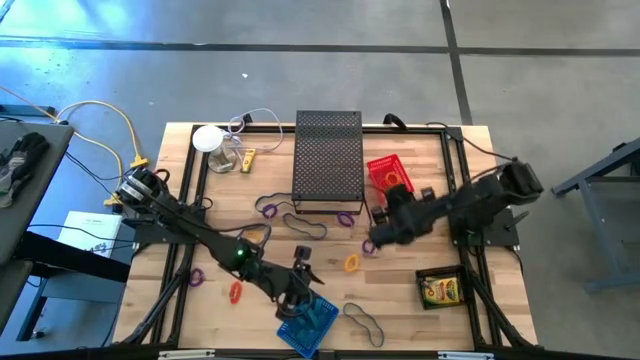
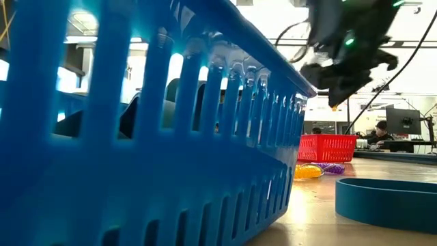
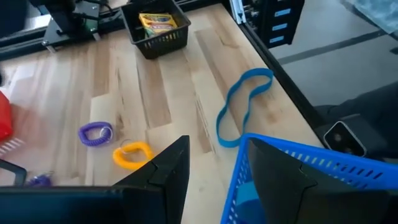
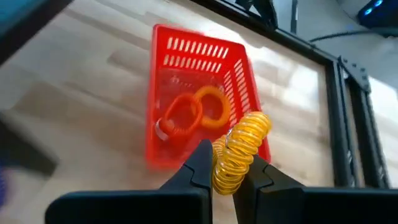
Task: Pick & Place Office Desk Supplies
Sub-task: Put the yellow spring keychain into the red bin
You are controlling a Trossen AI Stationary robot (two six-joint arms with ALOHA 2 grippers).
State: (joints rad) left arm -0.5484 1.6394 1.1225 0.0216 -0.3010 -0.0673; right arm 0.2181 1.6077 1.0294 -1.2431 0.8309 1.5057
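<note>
My right gripper point(image 4: 229, 155) is shut on a yellow coil loop point(image 4: 245, 140) and hangs above and near a red basket point(image 4: 199, 93), which holds an orange loop point(image 4: 181, 115) and a yellow one point(image 4: 214, 102). My left gripper point(image 3: 217, 140) stands at a blue basket point(image 1: 312, 325) by the table's near edge. Its fingers are apart, with the basket's wall point(image 3: 239, 186) next to one finger point(image 3: 280, 177) and bare wood between that wall and the other. Loose loops lie on the table: purple point(image 1: 268, 208), orange point(image 1: 235, 292) and yellow-orange point(image 1: 352, 263). My left gripper has one finger beside the blue basket's wall near a corner point(image 3: 242, 149); I cannot tell whether it touches. My right gripper pinches the yellow coil's near end point(image 4: 224, 175) between its two fingers, slanting down. The rest of the coil sticks out past the fingertips, clear of the table and the red basket.
A tall black mesh box point(image 1: 328, 160) stands at the far middle. A small black basket with a yellow packet point(image 1: 440, 288) sits near right, and a white round object with a cable point(image 1: 208, 138) far left. A blue band point(image 3: 239, 106) lies right of the blue basket.
</note>
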